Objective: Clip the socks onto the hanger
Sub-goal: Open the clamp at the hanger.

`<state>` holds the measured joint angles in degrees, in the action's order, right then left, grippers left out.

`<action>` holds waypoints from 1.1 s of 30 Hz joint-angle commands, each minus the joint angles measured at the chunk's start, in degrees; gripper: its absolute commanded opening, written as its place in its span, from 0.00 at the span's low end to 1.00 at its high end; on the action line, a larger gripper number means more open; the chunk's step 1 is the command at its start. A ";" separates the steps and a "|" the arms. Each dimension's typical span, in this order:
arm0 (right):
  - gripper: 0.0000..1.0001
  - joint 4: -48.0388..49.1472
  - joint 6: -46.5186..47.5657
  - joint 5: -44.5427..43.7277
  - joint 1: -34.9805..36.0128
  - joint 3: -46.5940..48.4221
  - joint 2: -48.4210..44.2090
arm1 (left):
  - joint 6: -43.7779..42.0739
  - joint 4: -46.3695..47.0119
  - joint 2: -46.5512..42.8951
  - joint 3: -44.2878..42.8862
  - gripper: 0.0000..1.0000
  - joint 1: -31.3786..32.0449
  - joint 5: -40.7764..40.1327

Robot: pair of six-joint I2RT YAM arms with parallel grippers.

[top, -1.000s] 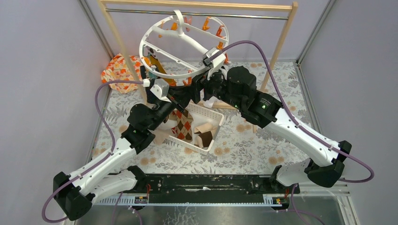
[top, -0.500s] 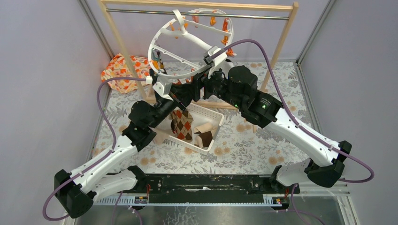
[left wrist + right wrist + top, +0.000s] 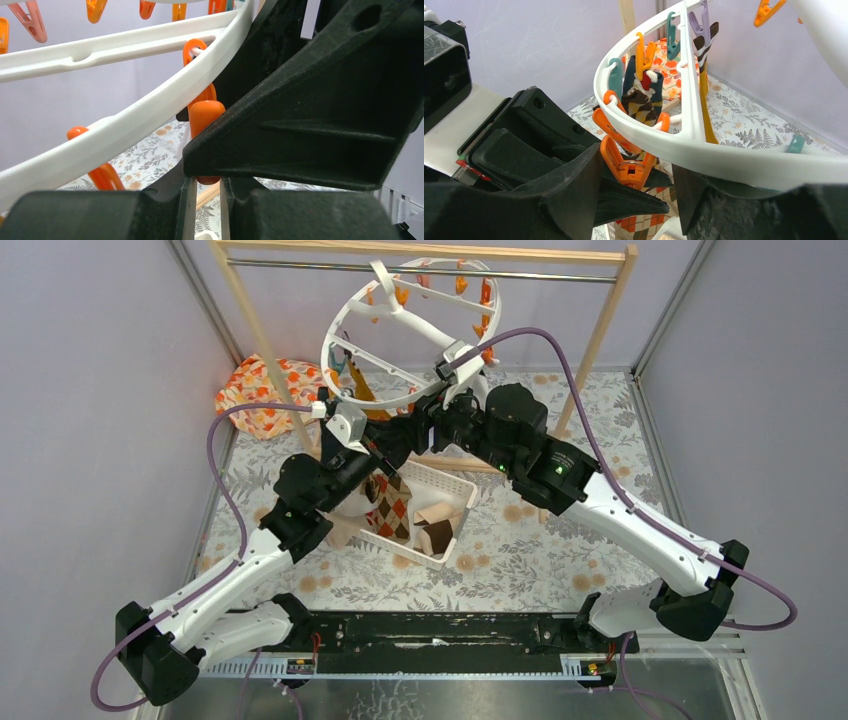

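The white ring hanger (image 3: 412, 324) hangs tilted from the rail and fills both wrist views (image 3: 724, 160) (image 3: 125, 125). My right gripper (image 3: 432, 428) (image 3: 636, 185) is open, its jaws on either side of an orange clip (image 3: 629, 167) under the ring; the clip touches the left jaw. My left gripper (image 3: 385, 452) (image 3: 206, 182) is just below that clip (image 3: 205, 117), jaws nearly closed with a slim gap. An orange-beige argyle sock (image 3: 390, 508) (image 3: 649, 220) lies in the basket below, not held. A dark argyle sock (image 3: 641, 97) and a mustard sock (image 3: 705, 105) hang clipped to the ring.
A white slotted basket (image 3: 462, 502) under the grippers holds brown and beige socks (image 3: 437, 525). The wooden rail frame (image 3: 420, 252) stands at the back. An orange-flowered cloth bundle (image 3: 255, 390) lies at the back left. Purple walls close in both sides.
The hanger has swung up and to the right. Both grippers have followed it slightly up and right, staying at its lower rim. The argyle sock has barely moved.
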<state>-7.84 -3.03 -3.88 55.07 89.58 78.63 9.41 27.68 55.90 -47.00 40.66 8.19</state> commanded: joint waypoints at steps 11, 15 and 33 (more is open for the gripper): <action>0.59 15.00 1.32 0.50 0.07 -5.26 -4.26 | -0.27 -4.57 0.53 0.04 0.00 0.75 8.45; 0.54 16.38 1.47 0.19 0.10 -6.24 -4.68 | -0.31 -4.57 0.61 0.23 0.00 0.75 8.35; 0.00 14.60 1.93 0.87 0.13 -5.39 -3.53 | -0.97 -5.09 0.04 1.78 0.00 0.81 7.39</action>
<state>0.71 -1.04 -3.92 55.05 82.52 75.59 9.39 26.09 56.01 -46.89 40.64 10.09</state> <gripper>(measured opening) 0.073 0.219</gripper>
